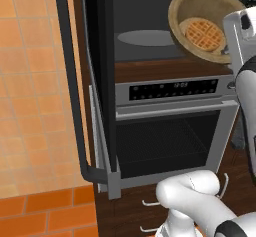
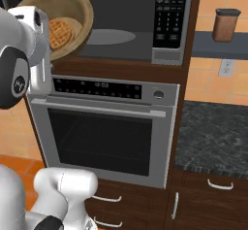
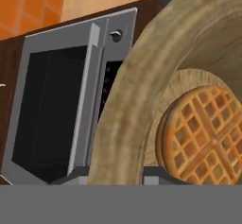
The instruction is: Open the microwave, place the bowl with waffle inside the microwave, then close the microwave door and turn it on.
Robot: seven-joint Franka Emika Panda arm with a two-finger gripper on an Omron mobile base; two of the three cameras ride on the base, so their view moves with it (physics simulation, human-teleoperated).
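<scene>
Left base view: the microwave door (image 1: 75, 81) stands swung wide to the left, its long dark bar handle (image 1: 70, 86) running down the frame, so the dark cavity of the microwave (image 1: 145, 11) is open to the front. The grey turntable (image 1: 146, 37) lies bare on the cavity floor. The bowl (image 1: 205, 23) hangs in the air at the cavity mouth, to the right of the turntable and above the silver oven (image 1: 170, 126). It is tipped strongly toward the camera, and the waffle (image 1: 204, 34) rests low against its inner wall. My reading is that the tilt comes from a rim grip by the wrist at the right edge.

Right base view: the bowl sits at the upper left, in front of the cavity's left half, with the button panel (image 2: 170, 15) well apart to the right. The turntable has open room above it. The cavity's lower lip, just under the bowl, is the edge to clear, and the bowl looks narrower than the opening. A brown canister (image 2: 226, 25) stands on a shelf far right, out of the way.

Hand view: the gripper (image 3: 113, 175) shows 2 dark tips at the bottom, 1 on either side of the bowl's wall, so the jaws are clamped on the rim. The waffle fills the lower right, and the oven appears rolled sideways at left.

The carrying-in step is under way; levelling the bowl before lowering it would keep the waffle from sliding.
</scene>
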